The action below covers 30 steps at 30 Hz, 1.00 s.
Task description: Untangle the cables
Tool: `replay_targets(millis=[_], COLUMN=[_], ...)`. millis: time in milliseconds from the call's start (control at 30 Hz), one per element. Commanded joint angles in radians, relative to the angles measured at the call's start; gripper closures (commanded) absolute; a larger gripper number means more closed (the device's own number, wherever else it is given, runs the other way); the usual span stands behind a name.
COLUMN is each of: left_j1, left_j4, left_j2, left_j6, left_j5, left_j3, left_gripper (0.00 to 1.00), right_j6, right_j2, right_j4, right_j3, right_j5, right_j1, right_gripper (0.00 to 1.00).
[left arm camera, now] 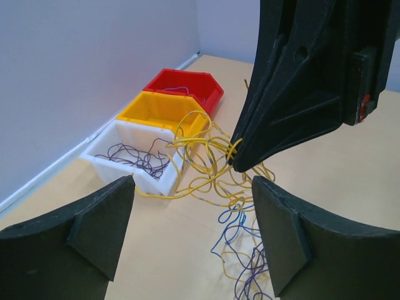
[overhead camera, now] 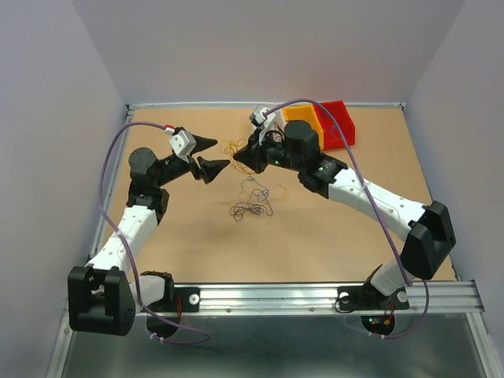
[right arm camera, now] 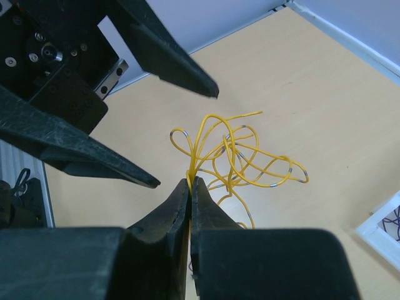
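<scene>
Yellow cables hang in loops from the right end effector, clamped tight on them above the surface, with the blue and purple clump trailing below. The left end effector gapes wide just beside them. Closing on several loops, or pulling apart fast, would likely cinch the knot or slip the thin wire free

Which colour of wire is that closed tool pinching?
The yellow wires: the right tool is shut on a bunch of them. The blue and dark wires sit lower, outside its grip.
</scene>
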Motion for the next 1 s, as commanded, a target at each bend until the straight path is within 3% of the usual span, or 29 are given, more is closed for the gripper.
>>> replay_targets(millis=[0,67,100,167,200,267,300,400,467,500,567,600,700,733,800,867,967], left_j1=[-0.014,-0.020,-0.031,-0.043,-0.053,-0.054,-0.053,-0.053,-0.053,-0.053,-0.051,-0.051,-0.050,-0.051,-0.050,-0.051,-0.047], left_j4=[0.061,0.061,0.061,0.061,0.057,0.042,0.031,-0.006,-0.015,-0.018,-0.029,-0.038,-0.049,-0.057,-0.076,-0.096,-0.130], left_j2=[0.013,0.026,0.031,0.045,0.046,0.042,0.039,0.020,0.007,0.003,-0.003,-0.006,-0.003,0.000,0.013,0.029,0.051], left_j6=[-0.030,-0.040,-0.038,-0.040,-0.032,-0.027,-0.021,-0.014,0.011,0.011,0.011,0.012,0.022,0.025,0.035,0.040,0.025], left_j5=[0.058,0.058,0.058,0.058,0.059,0.032,0.014,-0.058,-0.080,-0.098,-0.115,-0.129,-0.140,-0.143,-0.169,-0.207,-0.356], left_j3=[0.026,0.036,0.040,0.047,0.047,0.049,0.052,0.055,0.053,0.053,0.058,0.060,0.064,0.069,0.075,0.092,0.115], left_gripper=[0.20,0.34,0.47,0.60,0.78,0.97,1.00,1.00,1.00,1.00,1.00,1.00,1.00,1.00,0.99,0.96,0.90], right_j6=[0.001,-0.002,-0.003,0.000,0.000,-0.003,-0.002,0.004,0.003,0.003,0.006,0.007,0.003,0.001,-0.006,-0.019,-0.034], right_j2=[-0.033,-0.033,-0.033,-0.036,-0.038,-0.047,-0.052,-0.082,-0.099,-0.108,-0.139,-0.157,-0.185,-0.194,-0.191,-0.158,-0.062], right_j4=[0.060,0.060,0.060,0.060,0.060,0.062,0.062,0.062,0.062,0.062,0.062,0.062,0.063,0.062,0.059,0.052,0.003], right_j3=[-0.024,-0.028,-0.030,-0.033,-0.035,-0.048,-0.054,-0.093,-0.131,-0.143,-0.168,-0.188,-0.219,-0.231,-0.239,-0.230,-0.173], right_j5=[-0.030,-0.048,-0.050,-0.039,-0.033,-0.002,0.015,0.110,0.163,0.179,0.231,0.246,0.286,0.283,0.259,0.201,0.147], right_j1=[0.001,0.001,0.001,0.001,0.001,0.002,0.001,0.001,0.001,-0.001,-0.001,-0.001,-0.001,-0.001,-0.002,-0.001,-0.001], right_gripper=[0.95,0.94,0.94,0.93,0.93,0.83,0.78,0.68,0.67,0.70,0.96,1.00,0.99,0.91,0.62,0.43,0.41])
